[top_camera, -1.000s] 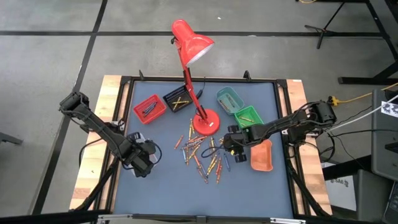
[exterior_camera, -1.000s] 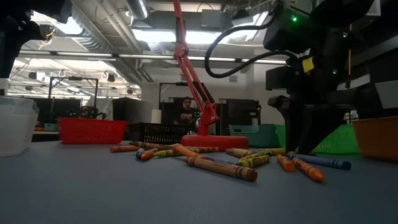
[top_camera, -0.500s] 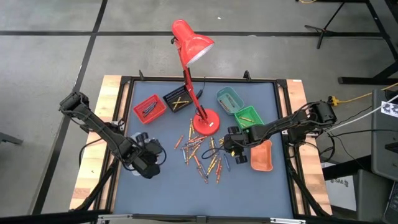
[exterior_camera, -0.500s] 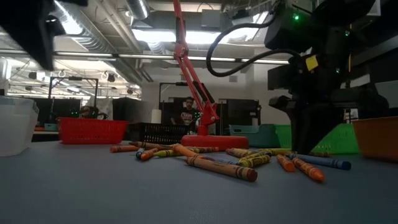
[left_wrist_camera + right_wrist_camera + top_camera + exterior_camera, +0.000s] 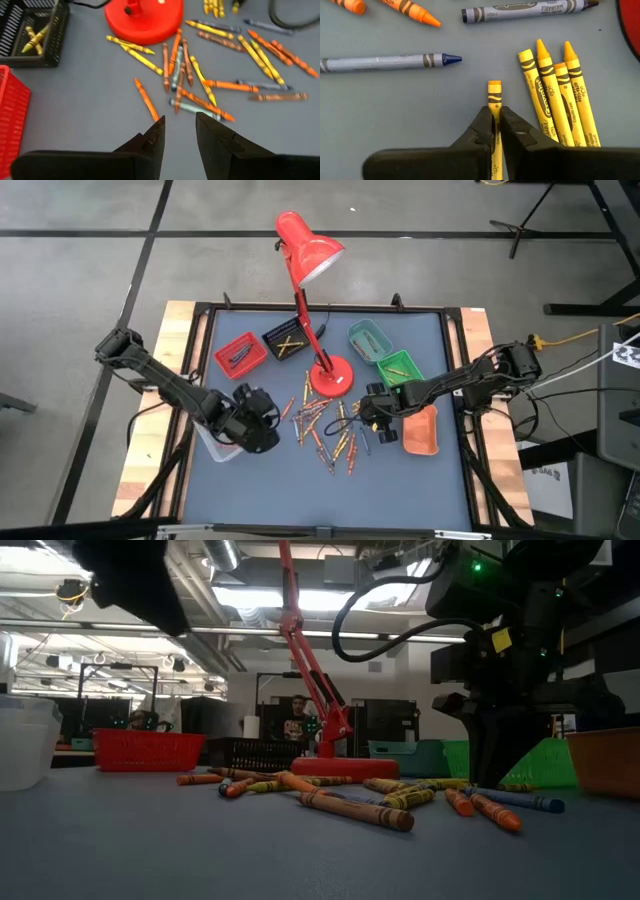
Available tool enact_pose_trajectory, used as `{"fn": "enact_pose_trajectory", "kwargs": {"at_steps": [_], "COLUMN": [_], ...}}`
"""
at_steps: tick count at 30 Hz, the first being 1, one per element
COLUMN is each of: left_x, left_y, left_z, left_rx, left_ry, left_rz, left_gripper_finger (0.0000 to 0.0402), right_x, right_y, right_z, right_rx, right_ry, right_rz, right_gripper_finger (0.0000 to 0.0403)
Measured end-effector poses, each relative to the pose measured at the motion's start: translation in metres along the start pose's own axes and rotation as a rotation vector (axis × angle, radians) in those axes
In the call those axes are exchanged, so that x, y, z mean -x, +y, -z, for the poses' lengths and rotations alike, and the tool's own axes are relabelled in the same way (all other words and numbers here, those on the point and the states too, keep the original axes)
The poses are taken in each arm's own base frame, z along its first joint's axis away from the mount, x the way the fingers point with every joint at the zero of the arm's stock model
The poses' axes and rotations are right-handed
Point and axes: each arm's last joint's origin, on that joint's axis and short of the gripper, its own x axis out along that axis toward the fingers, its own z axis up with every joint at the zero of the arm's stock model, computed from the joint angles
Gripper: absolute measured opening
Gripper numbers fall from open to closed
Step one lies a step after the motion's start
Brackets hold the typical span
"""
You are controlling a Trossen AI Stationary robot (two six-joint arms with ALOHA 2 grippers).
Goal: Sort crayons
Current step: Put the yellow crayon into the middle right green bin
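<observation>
- Crayons point(image 5: 325, 425) scattered mid-table by lamp base point(image 5: 331, 376): mostly yellow, orange, some blue-grey.
- Right gripper point(image 5: 496, 131) clenched on one yellow crayon point(image 5: 494, 97).
- Left gripper point(image 5: 179, 132) parted, empty.

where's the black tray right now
In the high view the black tray sits at the table's far side, left of centre, between the red tray and the lamp.
</observation>
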Motion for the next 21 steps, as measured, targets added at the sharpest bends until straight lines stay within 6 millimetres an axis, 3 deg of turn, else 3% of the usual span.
{"fn": "enact_pose_trajectory", "kwargs": {"at_steps": [8, 21], "left_x": [-0.015, -0.029], "left_y": [0.014, 0.033], "left_z": [-0.019, -0.038], "left_rx": [0.086, 0.124], "left_ry": [-0.013, -0.022], "left_rz": [-0.063, -0.136], "left_gripper_finger": [0.0093, 0.0093], "right_x": [0.005, 0.044], "right_y": [-0.001, -0.006], "right_z": [-0.009, -0.048], "right_rx": [0.000, 0.002], "right_ry": [-0.010, -0.026], "right_rz": [0.001, 0.019], "right_gripper_finger": [0.0015, 0.0016]}}
